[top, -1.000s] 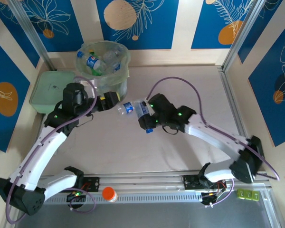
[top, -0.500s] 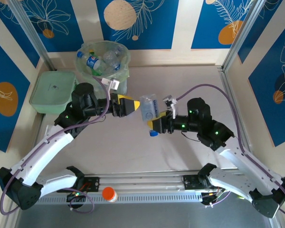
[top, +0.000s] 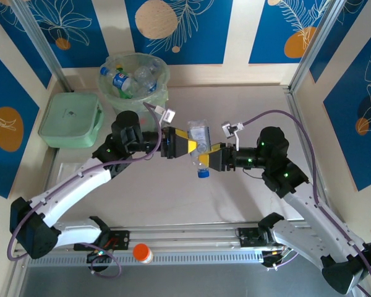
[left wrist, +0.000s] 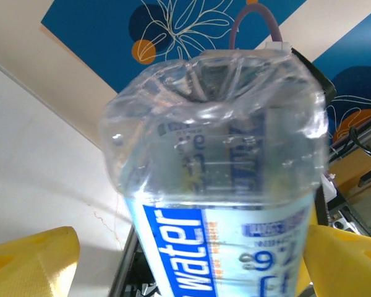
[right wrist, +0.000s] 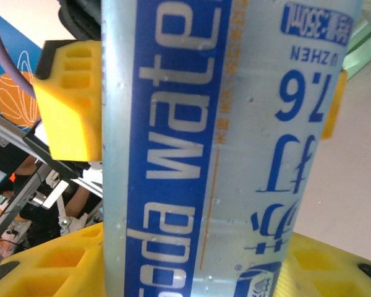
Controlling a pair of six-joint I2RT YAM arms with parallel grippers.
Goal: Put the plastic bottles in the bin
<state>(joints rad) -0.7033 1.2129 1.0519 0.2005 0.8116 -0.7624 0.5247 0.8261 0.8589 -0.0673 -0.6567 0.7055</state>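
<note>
While right tool clamps bottle, left tool spread wide, cap toward the front, label at wrists

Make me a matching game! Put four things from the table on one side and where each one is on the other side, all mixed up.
Things:
1. bottle
2. bin
3. green box
4. orange-capped jar

Places:
A. at the very front
B. at the back, with other bottles inside
C. in the middle, gripped by the right claw
D. on the far left

Pairs: 1-C, 2-B, 3-D, 4-A
</note>
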